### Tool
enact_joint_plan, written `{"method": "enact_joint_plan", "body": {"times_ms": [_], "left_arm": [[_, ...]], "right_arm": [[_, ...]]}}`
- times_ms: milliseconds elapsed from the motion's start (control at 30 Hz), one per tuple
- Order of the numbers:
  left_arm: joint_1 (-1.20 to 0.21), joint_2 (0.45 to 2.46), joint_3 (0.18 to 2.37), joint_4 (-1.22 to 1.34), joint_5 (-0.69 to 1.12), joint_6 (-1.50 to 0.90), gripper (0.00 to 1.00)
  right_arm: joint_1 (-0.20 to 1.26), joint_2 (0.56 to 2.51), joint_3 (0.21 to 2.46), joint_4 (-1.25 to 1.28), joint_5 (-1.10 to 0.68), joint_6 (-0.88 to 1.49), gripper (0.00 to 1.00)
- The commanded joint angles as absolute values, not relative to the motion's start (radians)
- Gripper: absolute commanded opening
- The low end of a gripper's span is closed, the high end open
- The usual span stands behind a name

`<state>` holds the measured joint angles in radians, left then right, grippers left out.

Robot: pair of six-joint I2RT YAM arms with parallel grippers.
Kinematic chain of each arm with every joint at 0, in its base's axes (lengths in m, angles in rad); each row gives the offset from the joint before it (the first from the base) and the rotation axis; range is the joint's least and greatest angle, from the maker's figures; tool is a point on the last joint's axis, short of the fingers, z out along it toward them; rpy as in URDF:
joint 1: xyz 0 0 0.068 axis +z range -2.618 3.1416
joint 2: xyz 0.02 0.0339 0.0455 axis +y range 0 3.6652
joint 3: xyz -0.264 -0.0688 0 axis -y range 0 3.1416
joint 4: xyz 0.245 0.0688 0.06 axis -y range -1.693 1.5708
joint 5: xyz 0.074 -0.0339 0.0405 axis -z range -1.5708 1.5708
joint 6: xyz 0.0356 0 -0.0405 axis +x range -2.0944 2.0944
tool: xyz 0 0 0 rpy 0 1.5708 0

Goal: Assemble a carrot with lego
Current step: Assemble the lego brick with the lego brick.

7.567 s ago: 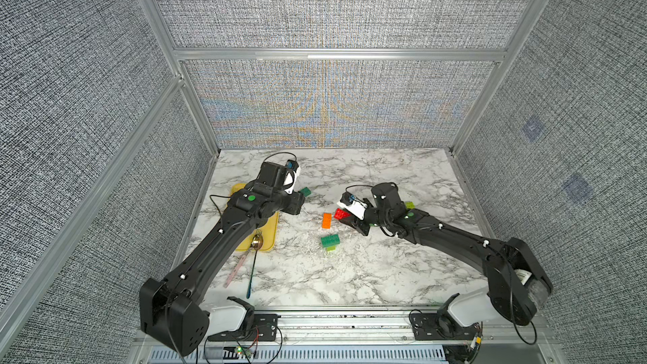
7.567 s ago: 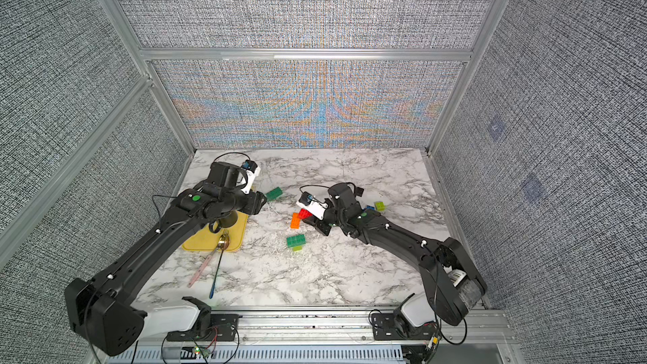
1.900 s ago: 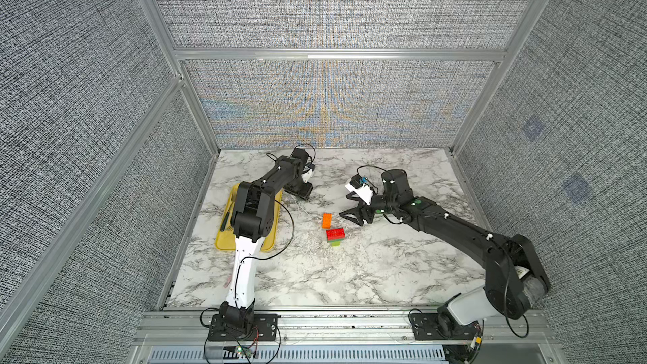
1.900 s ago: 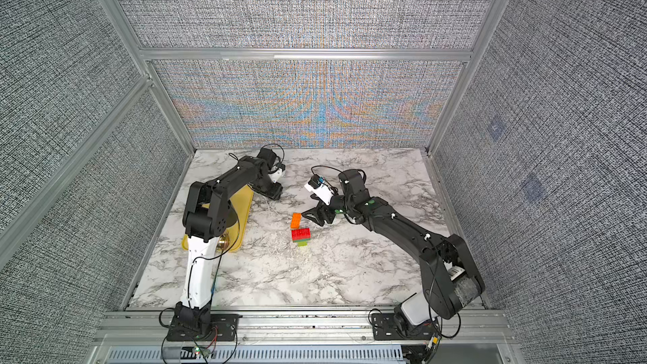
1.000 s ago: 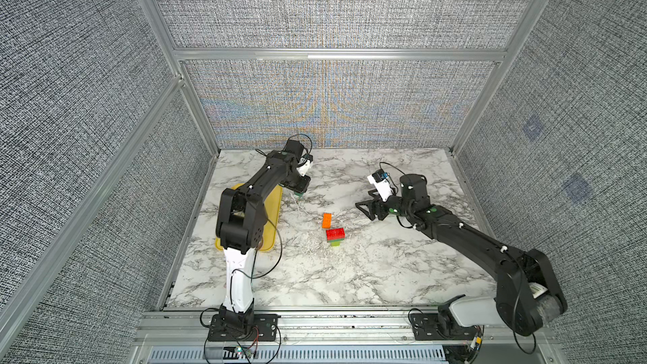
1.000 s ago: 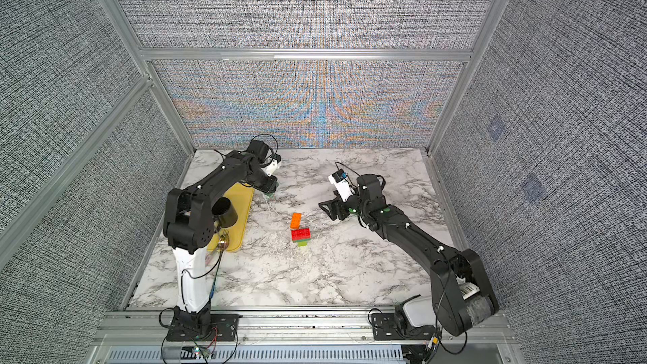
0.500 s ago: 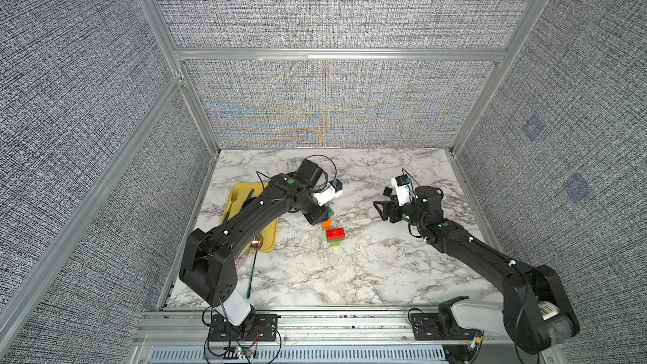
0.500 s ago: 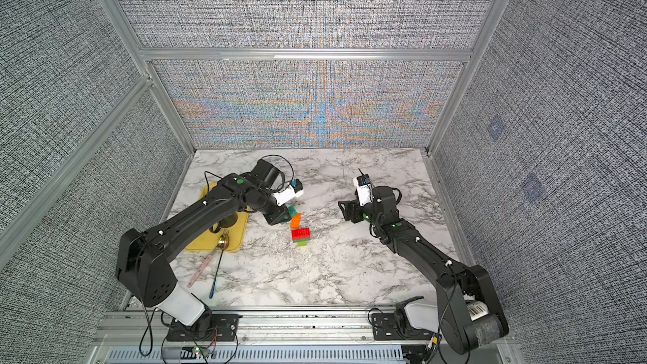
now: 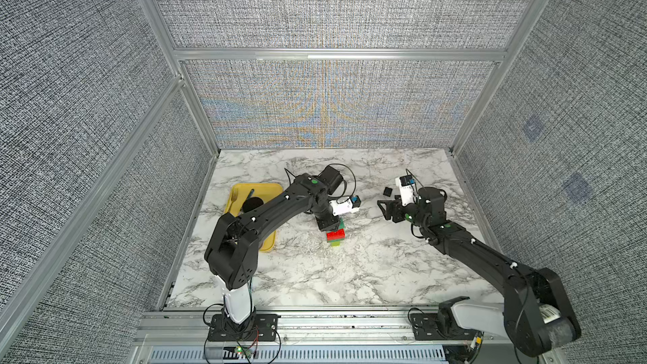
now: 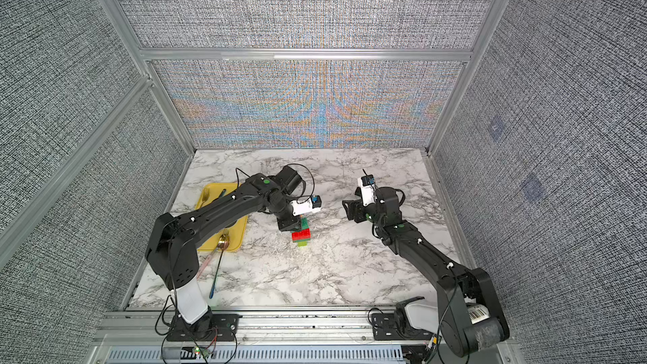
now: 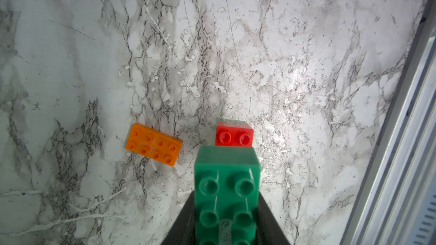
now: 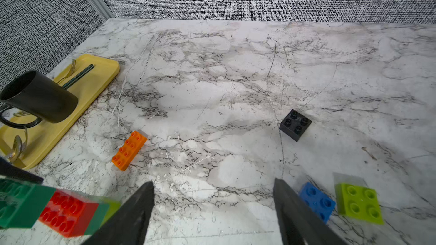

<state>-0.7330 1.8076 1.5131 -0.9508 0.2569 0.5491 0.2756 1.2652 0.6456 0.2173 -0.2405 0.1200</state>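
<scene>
A short stack stands mid-table: a red brick [image 9: 335, 236] [image 11: 233, 135] on dark green and lime. My left gripper [image 9: 332, 227] [image 11: 226, 210] is shut on a dark green brick [image 11: 226, 185] [image 10: 304, 223] and holds it close over the stack's red top, partly covering it. Whether the two touch I cannot tell. An orange brick [image 11: 153, 147] [image 12: 129, 150] lies loose beside the stack. My right gripper [image 9: 383, 210] [image 12: 213, 208] stands open and empty to the right. Near it lie a black brick [image 12: 295, 124] [image 9: 387, 191], a blue brick [image 12: 317, 201] and a lime brick [image 12: 359, 202].
A yellow tray [image 9: 271, 189] [image 12: 94, 83] at the left holds a black mug [image 12: 40, 97] and forks. A gold spoon [image 10: 222, 239] and a blue-handled utensil [image 10: 214, 276] lie off its front edge. Grey walls enclose three sides.
My left arm has swung from the back left to the middle, bringing the dark green brick over the red-topped stack. My right gripper has drawn back to the right and has opened wider.
</scene>
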Motion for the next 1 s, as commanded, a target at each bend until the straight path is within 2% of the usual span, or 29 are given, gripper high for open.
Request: {"method": "enact_joint_plan", "body": {"times_ms": [0,967], "left_arm": [[-0.735,1.816,1.52,-0.986,0.255,0.556,0.17],[-0.77,1.909,1.554,-1.004,0.199,0.519,0.2]], "right_arm": [[0.276,1.267,0.643,0.231,-0.23,0.123,0.8],[0.276,1.298,0.64,0.238,-0.261,0.121,0.8]]}}
